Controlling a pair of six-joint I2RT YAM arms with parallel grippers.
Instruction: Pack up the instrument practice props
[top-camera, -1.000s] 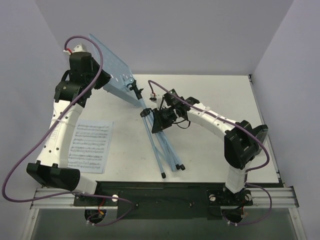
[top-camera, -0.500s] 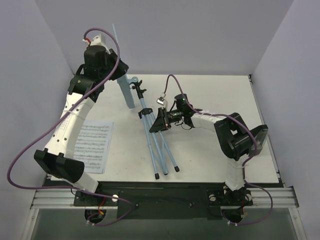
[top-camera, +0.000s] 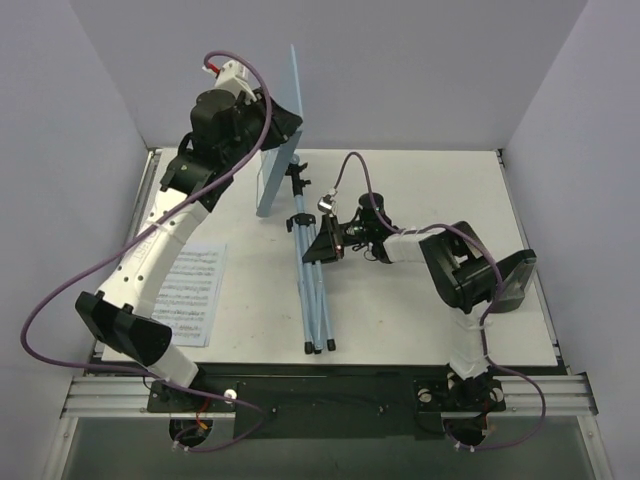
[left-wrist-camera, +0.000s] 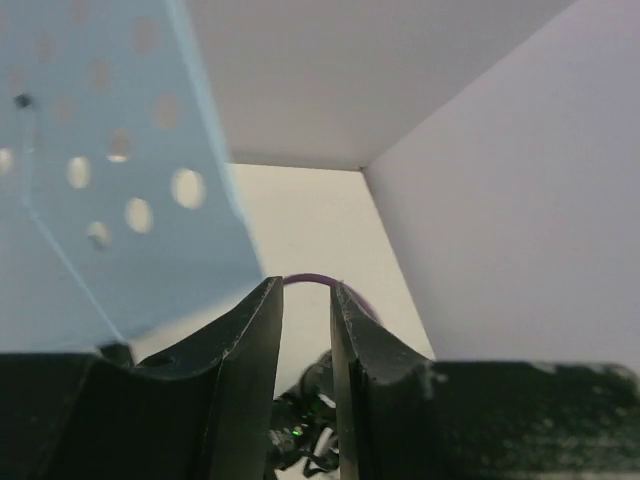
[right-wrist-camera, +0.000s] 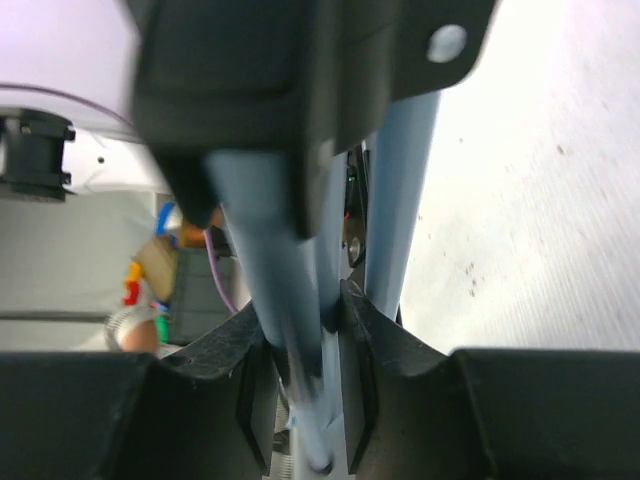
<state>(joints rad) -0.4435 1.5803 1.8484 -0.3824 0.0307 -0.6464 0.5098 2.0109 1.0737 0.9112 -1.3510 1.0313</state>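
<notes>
Right tool (right-wrist-camera: 305, 330) is clamped on the folded legs of the stand (top-camera: 313, 285), which lie mid-bench (top-camera: 430, 310). Left tool (left-wrist-camera: 305, 292) has its jaws slightly apart and holds nothing, just beside the raised plate. Sheet music (top-camera: 185, 295) lies flat at left.

Reading as a robotics lab test cell. Plain pale walls (top-camera: 400, 70) are boxing in a white table (top-camera: 420, 310) on three sides. A left arm (top-camera: 150, 260) and a right arm (top-camera: 465, 270), both white and black machine limbs, are sitting bolted to an aluminium rail (top-camera: 545, 392) along the near edge. Purple cables (top-camera: 27, 330) are looping loose off both. A small music stand (top-camera: 312, 290) and a sheet-music page (top-camera: 190, 290) are sitting out on the table like staged props.
</notes>
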